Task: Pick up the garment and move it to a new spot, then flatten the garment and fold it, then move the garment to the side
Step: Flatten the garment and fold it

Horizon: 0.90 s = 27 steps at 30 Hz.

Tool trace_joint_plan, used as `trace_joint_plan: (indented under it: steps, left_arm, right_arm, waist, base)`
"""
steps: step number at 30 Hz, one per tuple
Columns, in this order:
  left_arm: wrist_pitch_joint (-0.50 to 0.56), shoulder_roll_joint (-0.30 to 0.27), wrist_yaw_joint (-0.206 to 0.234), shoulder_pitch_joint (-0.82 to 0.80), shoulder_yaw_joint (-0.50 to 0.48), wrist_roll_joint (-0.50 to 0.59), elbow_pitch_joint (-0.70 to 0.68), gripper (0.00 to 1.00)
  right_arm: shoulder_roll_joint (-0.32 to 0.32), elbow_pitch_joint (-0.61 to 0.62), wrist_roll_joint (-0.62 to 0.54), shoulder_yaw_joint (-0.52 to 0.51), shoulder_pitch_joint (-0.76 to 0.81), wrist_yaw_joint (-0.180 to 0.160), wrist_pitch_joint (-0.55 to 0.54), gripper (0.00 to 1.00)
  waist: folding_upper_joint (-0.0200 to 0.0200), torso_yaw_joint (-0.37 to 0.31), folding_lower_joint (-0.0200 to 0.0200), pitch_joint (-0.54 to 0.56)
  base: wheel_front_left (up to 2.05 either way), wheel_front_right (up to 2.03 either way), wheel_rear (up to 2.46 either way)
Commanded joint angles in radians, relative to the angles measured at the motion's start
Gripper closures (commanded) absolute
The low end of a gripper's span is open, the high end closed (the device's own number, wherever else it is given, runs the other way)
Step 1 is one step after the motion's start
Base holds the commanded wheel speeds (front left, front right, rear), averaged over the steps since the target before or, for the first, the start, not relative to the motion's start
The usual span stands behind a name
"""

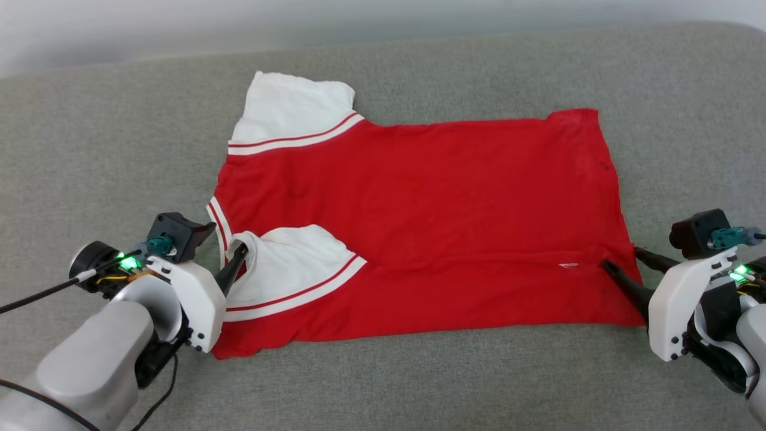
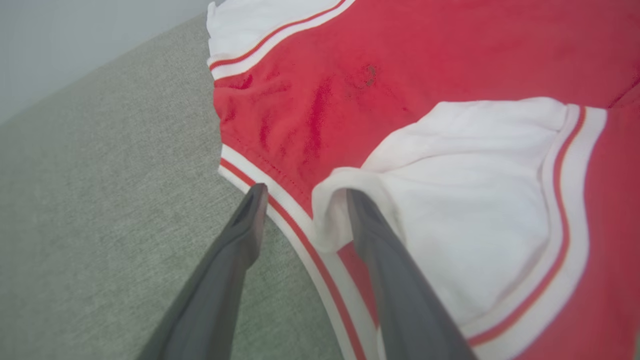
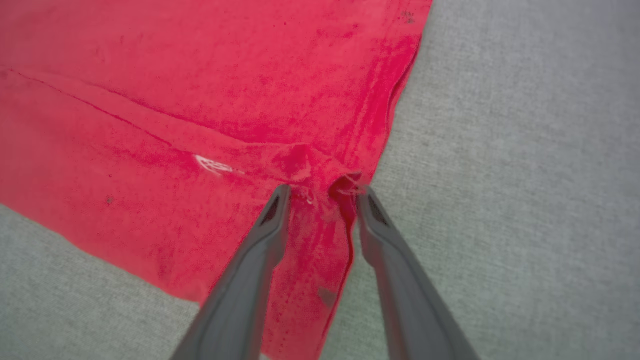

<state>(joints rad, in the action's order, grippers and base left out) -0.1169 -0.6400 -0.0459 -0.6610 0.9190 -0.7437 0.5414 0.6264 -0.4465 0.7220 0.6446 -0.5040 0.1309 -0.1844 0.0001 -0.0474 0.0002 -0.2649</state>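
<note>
The garment (image 1: 419, 197) lies spread on a grey cushion, plain red side up, and no print shows. Its near long edge is folded up over the body, so the near white sleeve (image 1: 287, 263) rests on the red. The far sleeve (image 1: 293, 111) lies flat at the back left. My left gripper (image 1: 236, 257) is open at the collar end; in the left wrist view the gripper (image 2: 302, 195) straddles the striped trim, one finger against the sleeve cuff (image 2: 332, 200). My right gripper (image 1: 622, 257) stands open at the hem, and the right wrist view has it (image 3: 322, 192) on either side of a small raised fold.
The grey fabric cushion (image 1: 119, 149) stretches wide on every side of the shirt, with a pale wall behind its far edge. A black cable (image 1: 36, 296) trails from my left wrist. A small white tag (image 3: 212, 164) shows near the fold line.
</note>
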Motion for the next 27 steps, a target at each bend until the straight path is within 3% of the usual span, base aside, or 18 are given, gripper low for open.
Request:
trace_joint_plan:
  steps: [1,4,8,18,27]
  left_arm:
    - [0.004,-0.015,-0.005,-0.024,0.003,0.013,-0.001,0.0]
    - [0.026,-0.047,-0.013,-0.046,0.006,0.023,-0.019,0.0]
    - [0.135,-0.095,-0.034,-0.078,0.014,-0.003,-0.065,0.0]
    - [0.587,-0.187,-0.077,-0.15,0.075,-0.182,-0.242,0.0]
    - [0.818,-0.184,-0.082,-0.171,0.11,-0.32,-0.268,0.0]
  right_arm:
    - [0.003,0.008,0.008,0.003,0.012,0.0,0.013,0.0]
    - [0.015,0.018,0.009,0.007,0.023,0.0,0.027,0.0]
    - [0.018,0.036,0.007,0.002,0.037,0.0,0.043,0.0]
    - [0.006,0.067,-0.001,0.002,0.046,0.0,0.036,0.0]
    - [-0.004,0.089,-0.006,0.016,0.029,0.0,0.022,0.0]
  waist:
    - [-0.0001,0.015,-0.0002,0.041]
    - [-0.0001,0.022,-0.0002,0.069]
    - [-0.0001,0.034,-0.0002,0.095]
    - [-0.0001,0.042,-0.0002,0.116]
    - [-0.0001,0.026,-0.0002,0.101]
  base:
    - [0.0,0.0,0.0]
    - [0.0,0.0,0.0]
    - [0.0,0.0,0.0]
    - [0.0,0.0,0.0]
    - [0.0,0.0,0.0]
